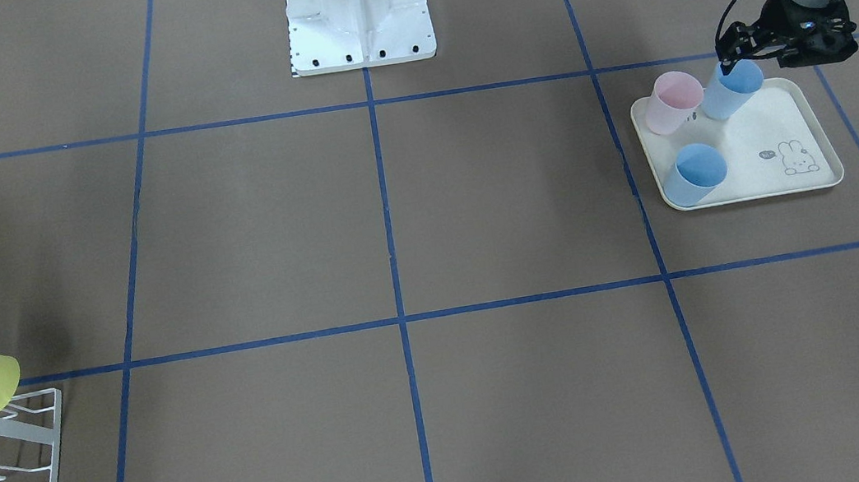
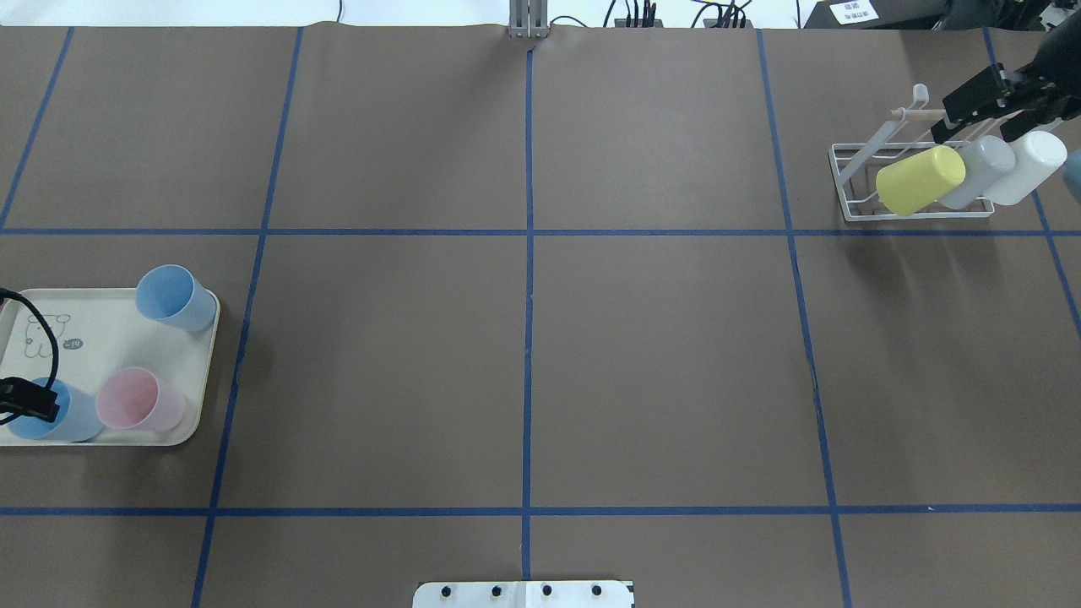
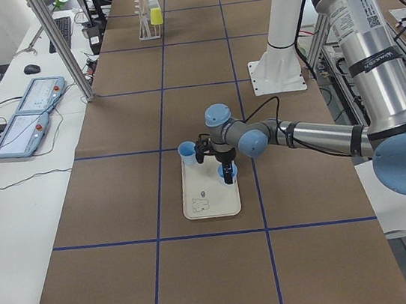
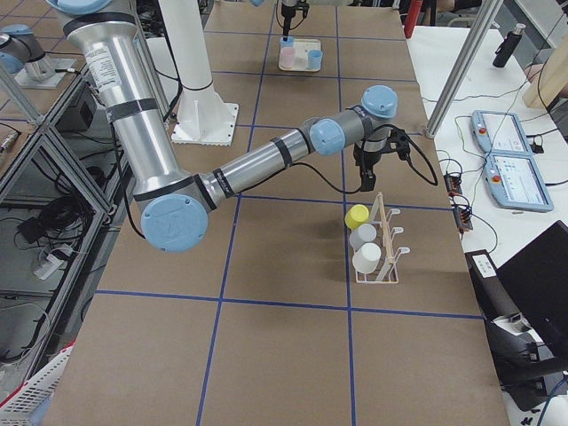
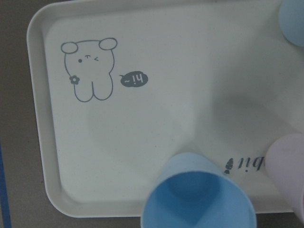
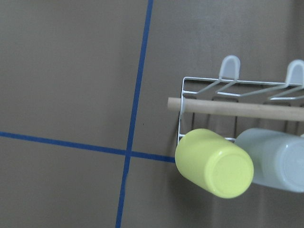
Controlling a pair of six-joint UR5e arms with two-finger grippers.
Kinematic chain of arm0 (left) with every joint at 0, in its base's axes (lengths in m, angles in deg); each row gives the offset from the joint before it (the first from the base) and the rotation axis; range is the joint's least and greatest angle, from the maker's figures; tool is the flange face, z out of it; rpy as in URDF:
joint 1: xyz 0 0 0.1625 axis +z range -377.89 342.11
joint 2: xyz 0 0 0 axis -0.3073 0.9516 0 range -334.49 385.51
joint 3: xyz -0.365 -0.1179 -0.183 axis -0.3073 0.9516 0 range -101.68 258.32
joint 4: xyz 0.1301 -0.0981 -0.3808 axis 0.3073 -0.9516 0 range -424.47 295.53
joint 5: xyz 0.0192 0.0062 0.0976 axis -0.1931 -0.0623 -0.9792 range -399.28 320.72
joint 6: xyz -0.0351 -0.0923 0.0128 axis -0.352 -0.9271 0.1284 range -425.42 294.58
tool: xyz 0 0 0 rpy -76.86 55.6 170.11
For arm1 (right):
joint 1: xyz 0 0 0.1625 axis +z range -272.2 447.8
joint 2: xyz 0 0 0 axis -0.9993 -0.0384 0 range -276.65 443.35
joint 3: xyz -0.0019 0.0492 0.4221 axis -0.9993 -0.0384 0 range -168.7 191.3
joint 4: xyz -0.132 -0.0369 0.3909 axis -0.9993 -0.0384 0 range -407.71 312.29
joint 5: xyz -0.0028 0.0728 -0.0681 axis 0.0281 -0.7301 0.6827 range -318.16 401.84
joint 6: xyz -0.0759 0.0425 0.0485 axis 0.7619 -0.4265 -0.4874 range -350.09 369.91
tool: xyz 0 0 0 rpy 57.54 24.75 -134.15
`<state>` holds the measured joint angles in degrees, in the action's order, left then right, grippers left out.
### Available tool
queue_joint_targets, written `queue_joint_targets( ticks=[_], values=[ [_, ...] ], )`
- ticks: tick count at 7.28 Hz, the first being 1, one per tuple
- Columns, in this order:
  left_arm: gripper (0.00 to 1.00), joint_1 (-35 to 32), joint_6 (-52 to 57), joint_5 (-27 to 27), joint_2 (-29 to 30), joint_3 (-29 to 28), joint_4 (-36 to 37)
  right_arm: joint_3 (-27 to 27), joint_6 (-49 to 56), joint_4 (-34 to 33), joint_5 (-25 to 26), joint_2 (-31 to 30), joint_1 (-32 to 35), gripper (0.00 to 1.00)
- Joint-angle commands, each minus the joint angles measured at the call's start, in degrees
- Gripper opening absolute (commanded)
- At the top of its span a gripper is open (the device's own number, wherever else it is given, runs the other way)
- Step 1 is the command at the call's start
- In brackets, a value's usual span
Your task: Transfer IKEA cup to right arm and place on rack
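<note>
A cream rabbit-print tray (image 2: pixel 110 338) holds two blue cups and a pink cup (image 2: pixel 139 399). My left gripper (image 1: pixel 733 58) hovers at the rim of one blue cup (image 1: pixel 732 92), which stands on the tray; its jaws look open. That cup fills the bottom of the left wrist view (image 5: pixel 199 194), where no fingers show. The white wire rack (image 2: pixel 853 181) with a wooden dowel (image 6: pixel 237 108) carries a yellow cup (image 2: pixel 920 179) and two pale cups. My right gripper (image 2: pixel 963 114) is open and empty just behind the rack.
The second blue cup (image 2: pixel 173 295) stands at the tray's far right corner. A grey cup (image 2: pixel 980 173) and a white cup (image 2: pixel 1026 166) hang beside the yellow one. The robot base plate (image 1: pixel 361 34) sits midway along the table's edge. Blue tape lines grid the brown table.
</note>
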<state>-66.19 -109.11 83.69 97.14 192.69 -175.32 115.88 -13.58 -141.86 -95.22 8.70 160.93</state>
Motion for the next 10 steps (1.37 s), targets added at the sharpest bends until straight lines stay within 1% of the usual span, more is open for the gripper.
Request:
queue_joint_targets(
  ticks=[1, 2, 3, 4, 5, 6, 7, 8, 9, 10],
  values=[
    [0.89, 0.0, 0.2, 0.6, 0.1, -0.7, -0.3, 2.3, 0.0, -0.6, -0.1, -2.0, -0.1, 0.99],
    [0.79, 0.1, 0.4, 0.6, 0.3, -1.6, -0.5, 2.4, 0.0, -0.6, -0.1, -2.0, -0.1, 0.99],
    [0.76, 0.1, 0.4, 0.6, 0.9, -2.3, -0.5, 2.6, 0.0, -0.6, -0.1, -2.4, -0.1, 0.99],
    [0.67, 0.1, 0.4, 0.6, 1.1, -2.4, -0.5, 2.5, 0.0, -0.6, -0.1, -2.5, -0.1, 0.99],
    [0.47, 0.1, 0.1, 0.6, 1.2, -2.8, -0.6, 2.6, 0.1, -0.4, -0.2, -2.6, -0.1, 0.99],
    [0.18, 0.1, 0.4, 0.6, 1.2, -2.9, -0.5, 2.7, 0.1, -0.5, -0.2, -2.7, -0.1, 0.99],
    [0.0, 0.0, 0.4, 0.6, 1.2, -3.2, -0.5, 2.9, 0.0, -0.5, -0.3, -2.7, -0.1, 0.99],
    [0.0, 0.0, 0.6, 0.6, 1.1, -2.8, -0.3, 2.9, 0.1, -0.5, -0.6, -2.5, -0.1, 0.99],
    [0.0, -0.6, 0.9, 0.7, 0.7, -0.5, 0.2, 2.9, 0.1, -0.5, -0.6, -2.4, -0.1, 0.99],
    [0.0, -4.1, 3.7, 0.8, 0.3, 0.2, 0.5, 2.9, 0.1, -0.5, -0.6, -2.3, -0.1, 0.99]
  ],
)
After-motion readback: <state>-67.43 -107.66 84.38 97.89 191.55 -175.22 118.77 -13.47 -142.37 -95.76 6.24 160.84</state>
